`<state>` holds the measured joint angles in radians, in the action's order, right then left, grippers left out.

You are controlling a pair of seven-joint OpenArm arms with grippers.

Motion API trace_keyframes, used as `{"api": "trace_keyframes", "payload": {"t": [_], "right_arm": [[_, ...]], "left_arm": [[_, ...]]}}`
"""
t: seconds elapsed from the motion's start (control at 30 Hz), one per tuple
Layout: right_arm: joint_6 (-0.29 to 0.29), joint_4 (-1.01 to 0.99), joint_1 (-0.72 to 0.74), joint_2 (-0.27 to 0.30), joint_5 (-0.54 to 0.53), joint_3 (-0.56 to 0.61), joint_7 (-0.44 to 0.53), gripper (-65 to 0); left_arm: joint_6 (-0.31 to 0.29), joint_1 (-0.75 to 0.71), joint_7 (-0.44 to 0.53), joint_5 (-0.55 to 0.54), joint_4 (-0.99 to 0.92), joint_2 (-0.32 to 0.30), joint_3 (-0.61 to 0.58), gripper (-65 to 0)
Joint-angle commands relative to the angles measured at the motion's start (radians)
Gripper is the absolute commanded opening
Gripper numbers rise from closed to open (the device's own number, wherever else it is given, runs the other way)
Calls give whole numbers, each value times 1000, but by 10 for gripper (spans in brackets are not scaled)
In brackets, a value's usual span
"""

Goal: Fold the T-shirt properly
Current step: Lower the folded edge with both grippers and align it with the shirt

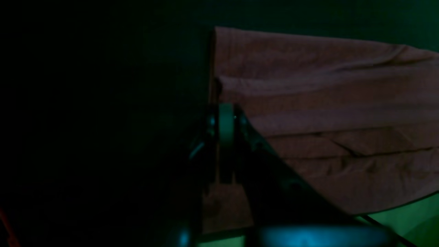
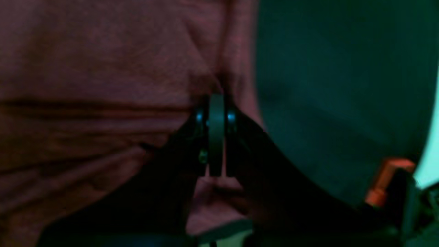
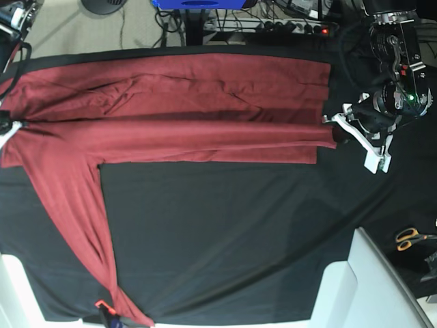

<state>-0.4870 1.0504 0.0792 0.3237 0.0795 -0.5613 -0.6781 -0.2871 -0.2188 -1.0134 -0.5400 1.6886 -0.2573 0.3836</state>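
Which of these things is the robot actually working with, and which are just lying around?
In use: T-shirt; left gripper and right gripper, both shut on its edges; black tablecloth beneath.

Lying about: scissors; power strip.

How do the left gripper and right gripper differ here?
The left gripper pinches the T-shirt at its straight end on the base view's right; the right gripper grips the opposite end, near the sleeve. The left gripper's arm shows fully in the base view; the right gripper is barely in frame. Both are shut on cloth.
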Motion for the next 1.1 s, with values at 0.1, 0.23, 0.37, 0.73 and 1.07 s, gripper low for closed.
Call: {"api": "trace_keyframes", "payload": {"t": [0.1,0.23,0.37,0.73,1.07], "right_arm": [[1,18,21,18,-2,-3,14,-650],[1,18,21,19,-2,-1,14,-650],[1,18,21,19,-2,1,14,-650],[1,18,21,21,-2,5,19,-650],[1,18,23,21,-2,7,21,-650]], "left_arm": [[1,6,17,-4,17,-15,2,-650],[1,0,18,-2,15,-15,2,-650],[1,-3,18,-1,11,-15,-4,-650],[1,-20,18,-1,11,-15,-4,-650],[1,-23,20,-1,9,-15,-4,-650]]}}
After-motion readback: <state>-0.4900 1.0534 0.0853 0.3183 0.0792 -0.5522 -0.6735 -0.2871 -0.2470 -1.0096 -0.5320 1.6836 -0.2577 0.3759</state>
